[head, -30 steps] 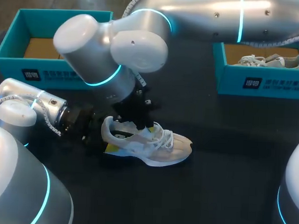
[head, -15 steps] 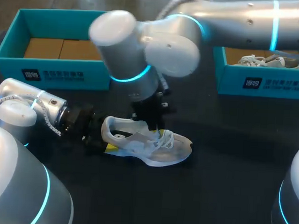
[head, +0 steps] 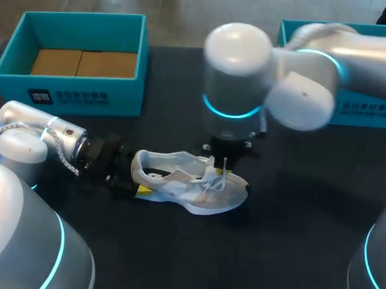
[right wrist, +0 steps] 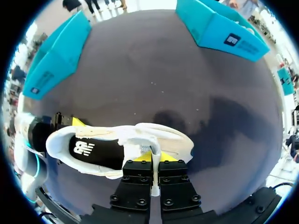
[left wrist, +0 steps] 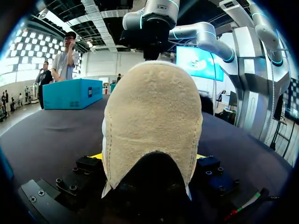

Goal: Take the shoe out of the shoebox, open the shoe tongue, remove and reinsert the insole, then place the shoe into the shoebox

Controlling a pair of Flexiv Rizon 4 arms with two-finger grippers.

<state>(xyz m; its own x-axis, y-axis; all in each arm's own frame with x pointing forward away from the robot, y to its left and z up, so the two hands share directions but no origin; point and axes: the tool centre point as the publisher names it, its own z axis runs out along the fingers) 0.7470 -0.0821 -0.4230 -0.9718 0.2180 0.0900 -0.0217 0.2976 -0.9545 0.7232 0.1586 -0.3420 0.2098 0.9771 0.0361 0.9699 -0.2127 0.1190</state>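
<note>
Two shoeboxes (head: pixel 118 95) (head: pixel 373 117) carry printed labels (head: pixel 68 97); a logo (right wrist: pixel 84 149) marks the shoe's (right wrist: pixel 168 137) insole (right wrist: pixel 110 156).

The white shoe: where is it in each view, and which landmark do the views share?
Head view: the white shoe lies at the middle of the table, heel in the left hand.
Left wrist view: the shoe's heel sits between that hand's fingers.
Right wrist view: the shoe lies under the right hand, which pinches a lace.
Shared landmark: the right teal shoebox.
</note>
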